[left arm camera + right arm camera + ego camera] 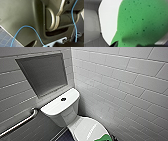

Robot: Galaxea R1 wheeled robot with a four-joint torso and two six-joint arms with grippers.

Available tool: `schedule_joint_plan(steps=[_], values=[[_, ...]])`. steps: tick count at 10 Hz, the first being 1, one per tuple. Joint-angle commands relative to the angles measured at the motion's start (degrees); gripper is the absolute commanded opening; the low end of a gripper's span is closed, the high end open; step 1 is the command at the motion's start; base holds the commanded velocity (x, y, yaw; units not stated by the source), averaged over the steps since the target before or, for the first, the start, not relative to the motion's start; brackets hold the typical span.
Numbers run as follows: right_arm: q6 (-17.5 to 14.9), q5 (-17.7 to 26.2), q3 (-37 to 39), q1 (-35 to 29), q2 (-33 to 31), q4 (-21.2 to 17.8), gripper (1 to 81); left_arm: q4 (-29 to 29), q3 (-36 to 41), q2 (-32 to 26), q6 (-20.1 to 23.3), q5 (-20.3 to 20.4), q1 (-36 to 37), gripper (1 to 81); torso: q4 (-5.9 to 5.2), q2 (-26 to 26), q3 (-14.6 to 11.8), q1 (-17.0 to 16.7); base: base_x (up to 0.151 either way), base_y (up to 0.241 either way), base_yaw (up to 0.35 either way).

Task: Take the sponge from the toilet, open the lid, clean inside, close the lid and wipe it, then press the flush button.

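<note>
Right gripper (127, 45): hard against the sponge; clenched or released cannot be told.
Left gripper (46, 44): close by the robot's own body, above blue floor tiles (5, 37); open.
Sponge (140, 22): green, pored, lying on the front end of the lid.
Lid (82, 128): white, down flat over the bowl.
Toilet (62, 118): set in the corner, tank against the back wall.
Button (63, 99): dark, round, centre of the tank top, well apart from the sponge.
Bar (20, 123): metal, on the wall just beside the tank.
Niche (42, 73): grey recess in the tiled wall above the tank.
Done so far: judged little or uncertain; with the lid shut and the sponge on it, could be the pickup or the lid wipe.
Left at least: pressing the button; if this is the pickup, also opening, cleaning inside, closing and wiping.
Count: one sponge, one lid, one toilet, one button, one bar, one niche.
</note>
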State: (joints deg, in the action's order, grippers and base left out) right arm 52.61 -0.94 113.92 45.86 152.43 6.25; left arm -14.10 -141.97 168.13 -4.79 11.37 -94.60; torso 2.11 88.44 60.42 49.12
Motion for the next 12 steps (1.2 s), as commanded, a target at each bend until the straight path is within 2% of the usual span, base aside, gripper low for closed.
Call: schedule_joint_plan(steps=[1, 5, 7, 9, 12], values=[[0.2, 1.3, 3.8, -4.7, 2.4, -1.2, 81.1, -0.1, 0.4, 0.1, 0.0, -4.0, -1.9, 81.1, 0.0, 0.0, 0.0, 0.0, 0.0, 0.0, 0.0], [-0.1, 0.0, 10.7, -4.6, 5.4, -0.8, 81.1, -0.1, 0.4, -0.2, -0.1, -4.0, -2.1, 81.1, 0.0, 0.0, 0.0, 0.0, 0.0, 0.0, 0.0], [-0.7, -4.4, 11.5, -4.6, 5.4, -0.3, 81.1, -0.1, 0.4, -0.3, -0.1, -4.0, -2.2, 81.1, 0.0, 0.0, 0.0, 0.0, 0.0, 0.0, 0.0], [-0.7, -8.8, 12.1, -4.0, 5.5, 2.8, 81.1, -0.1, 0.4, -0.6, -0.1, -4.0, -2.4, 81.1, 0.0, 0.0, 0.0, 0.0, 0.0, 0.0, 0.0], [-0.7, -11.6, 15.3, -0.6, 7.0, 5.1, 81.1, -0.1, 0.4, -0.4, -0.1, -4.0, -2.5, 81.1, 0.0, 0.0, 0.0, 0.0, 0.0, 0.0, 0.0]])
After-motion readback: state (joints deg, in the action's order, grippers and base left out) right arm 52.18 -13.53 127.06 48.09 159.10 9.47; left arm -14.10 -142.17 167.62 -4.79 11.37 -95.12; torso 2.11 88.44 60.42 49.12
